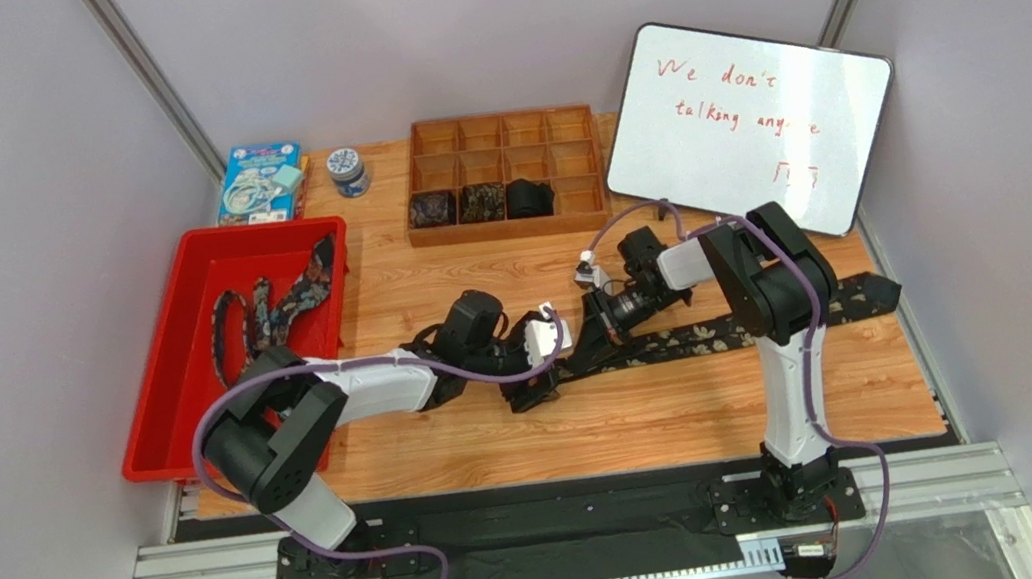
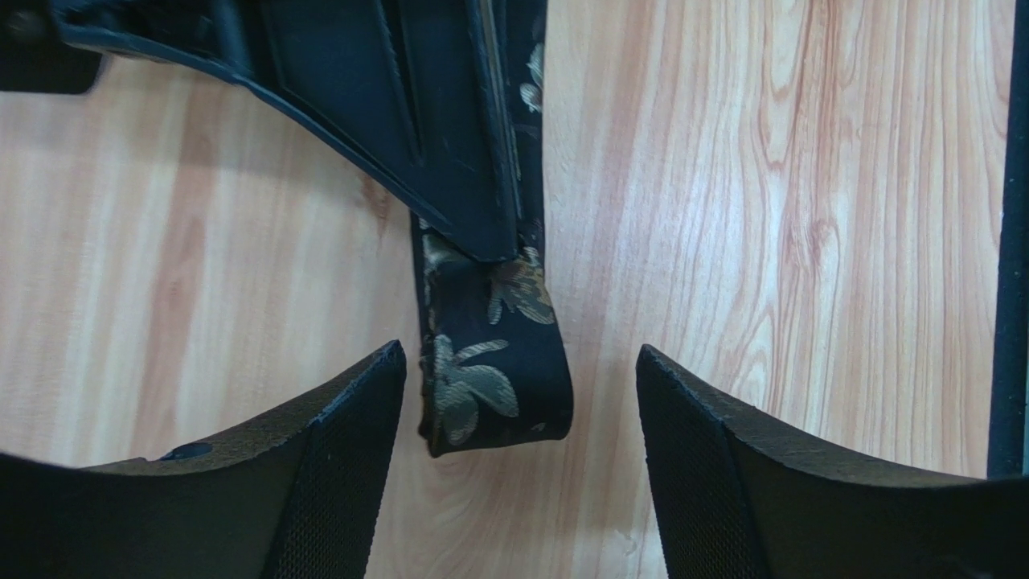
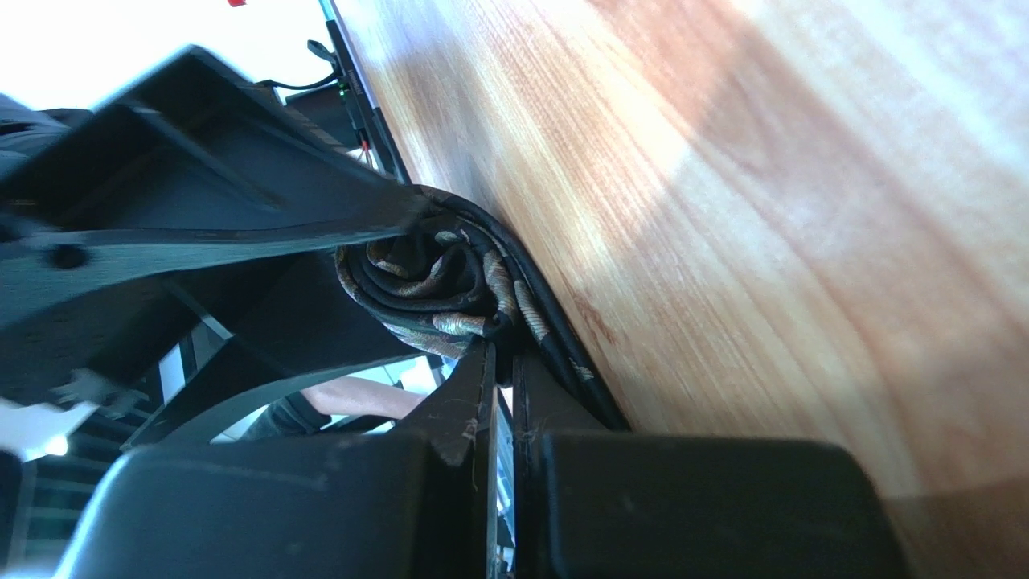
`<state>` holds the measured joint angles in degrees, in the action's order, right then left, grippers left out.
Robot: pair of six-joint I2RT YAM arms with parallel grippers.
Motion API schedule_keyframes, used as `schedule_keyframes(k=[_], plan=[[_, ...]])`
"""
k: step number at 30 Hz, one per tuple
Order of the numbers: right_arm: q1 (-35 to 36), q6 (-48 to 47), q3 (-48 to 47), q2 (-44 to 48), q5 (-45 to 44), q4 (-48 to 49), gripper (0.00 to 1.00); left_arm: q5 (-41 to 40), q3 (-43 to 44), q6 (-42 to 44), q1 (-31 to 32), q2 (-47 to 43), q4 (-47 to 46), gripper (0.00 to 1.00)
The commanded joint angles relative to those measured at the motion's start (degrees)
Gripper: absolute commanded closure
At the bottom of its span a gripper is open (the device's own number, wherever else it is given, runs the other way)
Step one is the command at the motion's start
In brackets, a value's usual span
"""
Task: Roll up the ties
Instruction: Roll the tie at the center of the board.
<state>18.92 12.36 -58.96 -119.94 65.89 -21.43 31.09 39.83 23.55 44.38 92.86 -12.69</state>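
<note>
A dark floral tie [image 1: 725, 330] lies flat across the wooden table [image 1: 645, 408], running right from the middle. My right gripper [image 1: 588, 325] is shut on its left end, which is folded into a small roll [image 3: 435, 284]; the jaws [image 3: 505, 356] are almost closed on the fabric. My left gripper [image 1: 546, 352] is open just left of it. In the left wrist view its fingers [image 2: 326, 458] stand apart on either side of the folded tie end [image 2: 495, 374], not touching it. More ties [image 1: 270, 306] lie in the red tray [image 1: 176, 413]. Three rolled ties [image 1: 480, 204] sit in the wooden divider box [image 1: 501, 140].
A whiteboard [image 1: 749, 121] leans at the back right. A blue box [image 1: 260, 183] and a small jar [image 1: 346, 171] stand at the back left. The right gripper's black fingers [image 2: 411, 121] fill the top of the left wrist view.
</note>
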Motion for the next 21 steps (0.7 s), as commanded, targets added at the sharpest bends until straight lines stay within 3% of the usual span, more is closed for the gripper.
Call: schedule_keyframes(k=[1,5,11,13,17,21], plan=[[-0.2,2.8,3.3,-5.4,-10.2,-7.2,1.0,1.9,0.1,1.1,1.0,3.1,-6.6,0.26],[-0.2,2.7,3.5,-4.8,-10.2,-7.1,1.0,0.3,1.4,0.7,1.2,6.1,-7.8,0.31],[-0.5,2.1,3.1,-1.5,-11.2,-8.2,0.98,-0.3,5.7,1.7,1.2,8.3,-0.2,0.64],[-1.0,1.4,1.8,0.9,-12.2,-10.5,0.94,-0.3,7.2,1.9,1.2,8.6,4.0,0.75],[-3.8,-0.3,-0.9,9.6,-13.8,-16.7,0.7,-0.5,9.8,2.8,1.2,10.6,8.8,0.83],[-6.8,-1.5,-2.1,15.0,-13.9,-20.8,0.66,-1.9,11.5,2.7,1.2,12.4,10.6,0.84]])
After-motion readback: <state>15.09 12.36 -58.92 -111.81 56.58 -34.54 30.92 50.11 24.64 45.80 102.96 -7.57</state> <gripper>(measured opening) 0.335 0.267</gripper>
